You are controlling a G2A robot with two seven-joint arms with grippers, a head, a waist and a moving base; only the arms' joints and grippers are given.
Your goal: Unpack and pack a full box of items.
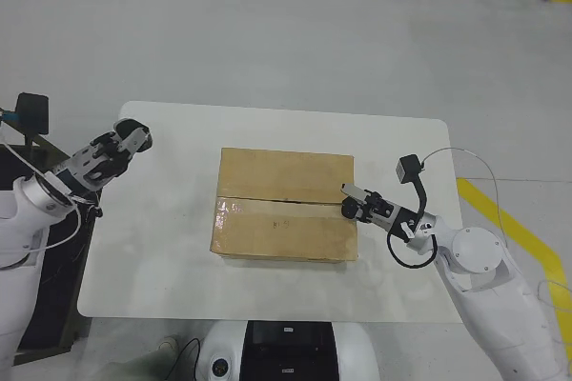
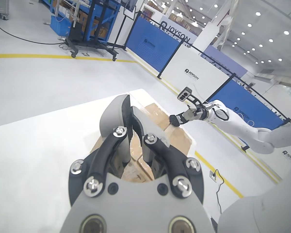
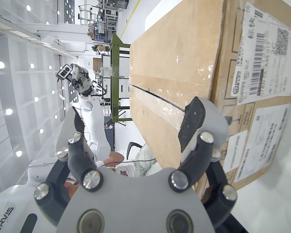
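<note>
A closed brown cardboard box [image 1: 284, 204] sits in the middle of the white table [image 1: 153, 257], its top flaps meeting along a taped seam. Shipping labels [image 3: 259, 73] cover its end face. My right gripper [image 1: 351, 200] is at the box's right end, level with the seam. It stands open [image 3: 133, 122], with one finger pad [image 3: 192, 122] over the top edge of the box [image 3: 174, 56]. My left gripper [image 1: 133, 136] hovers over the table's far left corner, apart from the box. Its fingers [image 2: 132, 120] are shut with nothing between them, and the box [image 2: 179, 139] lies beyond them.
Bare table surface surrounds the box on all sides. The black camera on my left arm is off the table's far left corner. Yellow floor tape [image 1: 515, 238] runs to the right of the table.
</note>
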